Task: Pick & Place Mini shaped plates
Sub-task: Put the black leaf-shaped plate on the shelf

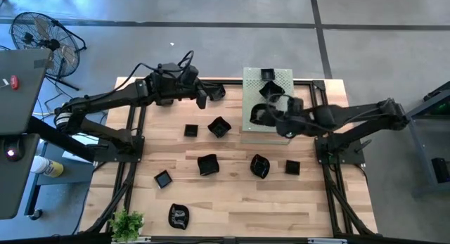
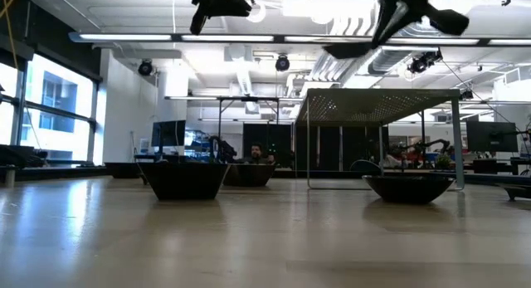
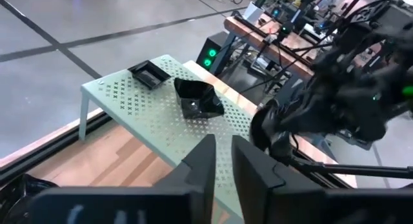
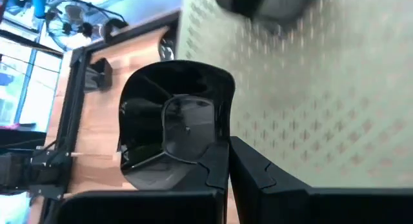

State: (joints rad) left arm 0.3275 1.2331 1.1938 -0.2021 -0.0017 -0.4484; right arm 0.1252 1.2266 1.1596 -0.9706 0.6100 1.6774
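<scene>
The right gripper (image 4: 227,161) is pinching a black plate (image 4: 174,124) by its rim over the green board (image 1: 249,117) (two plates are already sitting there). Lower it level before releasing. The left gripper (image 3: 221,161), nearly closed and empty, is hovering nearby.

Grey concrete floor (image 1: 211,8), a fan (image 1: 42,34), bright windows (image 2: 50,105).

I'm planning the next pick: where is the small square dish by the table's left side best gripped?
Likely by one raised side wall of the small square dish, coming straight down, a finger inside and one outside: it sits upright, rim up, apart from the others.
</scene>
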